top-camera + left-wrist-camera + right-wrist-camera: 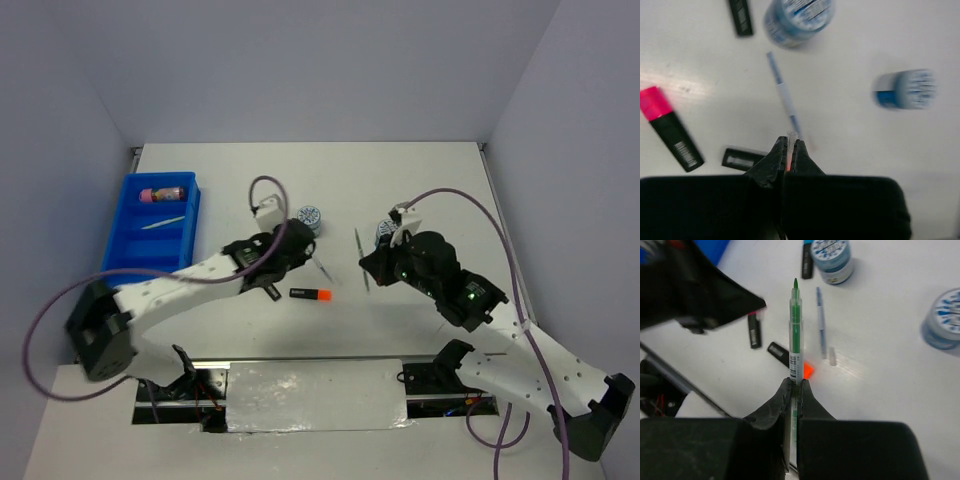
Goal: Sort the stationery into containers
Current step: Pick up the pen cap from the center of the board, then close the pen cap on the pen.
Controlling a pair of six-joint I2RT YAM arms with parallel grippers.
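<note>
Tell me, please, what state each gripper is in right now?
Left gripper: closed on a thin clear-tipped pen.
Right gripper: closed on the green pen.

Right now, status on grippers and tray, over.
Left gripper shut on thin pen. Right gripper shut on green pen. Blue tray far left. Lidded jar, orange highlighter loose between arms.

I can read nothing outright: the green pen (796,330) clamped in my right pincer (793,386) carries a barcode strip with print too small, and the lidded jar (832,257) at one o'clock and the pink-capped highlighter (676,137) at nine o'clock show only blurred marks.
</note>
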